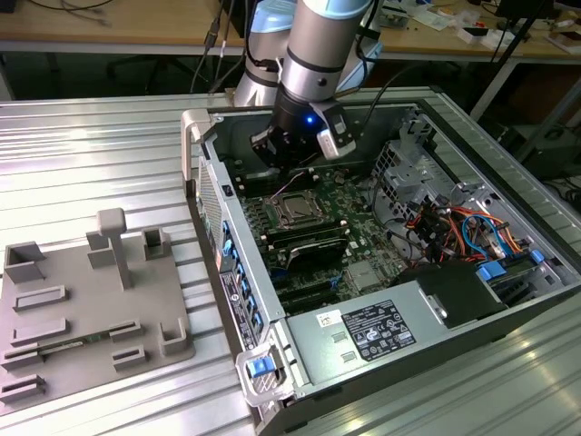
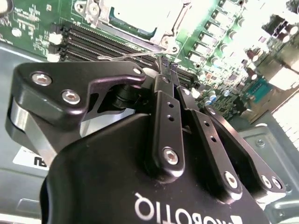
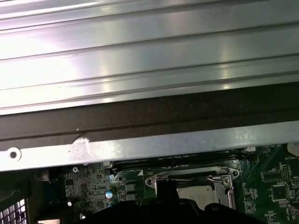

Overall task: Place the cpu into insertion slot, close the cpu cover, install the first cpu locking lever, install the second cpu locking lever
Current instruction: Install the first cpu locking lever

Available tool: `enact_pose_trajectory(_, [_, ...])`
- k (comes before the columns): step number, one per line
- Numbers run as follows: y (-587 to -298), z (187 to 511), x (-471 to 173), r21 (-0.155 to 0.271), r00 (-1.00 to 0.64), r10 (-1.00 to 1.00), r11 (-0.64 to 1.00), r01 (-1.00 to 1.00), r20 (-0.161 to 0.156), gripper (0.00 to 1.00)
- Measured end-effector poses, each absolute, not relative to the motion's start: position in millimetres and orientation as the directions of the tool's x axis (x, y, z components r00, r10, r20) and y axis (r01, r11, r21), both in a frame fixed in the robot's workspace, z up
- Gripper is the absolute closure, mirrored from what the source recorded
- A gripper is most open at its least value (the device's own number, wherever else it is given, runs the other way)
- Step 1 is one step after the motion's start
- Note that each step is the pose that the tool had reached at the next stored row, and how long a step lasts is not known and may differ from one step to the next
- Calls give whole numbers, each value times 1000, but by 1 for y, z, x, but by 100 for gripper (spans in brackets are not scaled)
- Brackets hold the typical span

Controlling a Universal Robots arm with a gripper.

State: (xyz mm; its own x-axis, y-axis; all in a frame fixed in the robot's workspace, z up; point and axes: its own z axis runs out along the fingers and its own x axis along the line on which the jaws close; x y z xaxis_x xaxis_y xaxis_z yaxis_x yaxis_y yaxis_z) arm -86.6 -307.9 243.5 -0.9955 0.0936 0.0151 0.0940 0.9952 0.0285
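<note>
Where the arm reaches down into the open computer case (image 1: 257, 289) on the ribbed metal bench (image 1: 91, 154), we see the fingers (image 2: 166, 70) pressed together, tip against tip, with nothing visible between them. Just past their tips runs a thin wire locking lever (image 2: 126, 54); we cannot tell whether they touch it. A little farther beyond the fingers lies the insertion slot (image 1: 296, 211). The cpu cover (image 3: 187, 174) lies flat on it, and the pale top of the cpu (image 3: 202, 193) shows through the cut-out. Long black memory slots (image 2: 93, 42) lie alongside the slot.
</note>
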Motion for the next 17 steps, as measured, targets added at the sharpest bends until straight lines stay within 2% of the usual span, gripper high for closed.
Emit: enact_pose_trajectory(17, [-305,236,-63,29,-998,58,998,58,15,89])
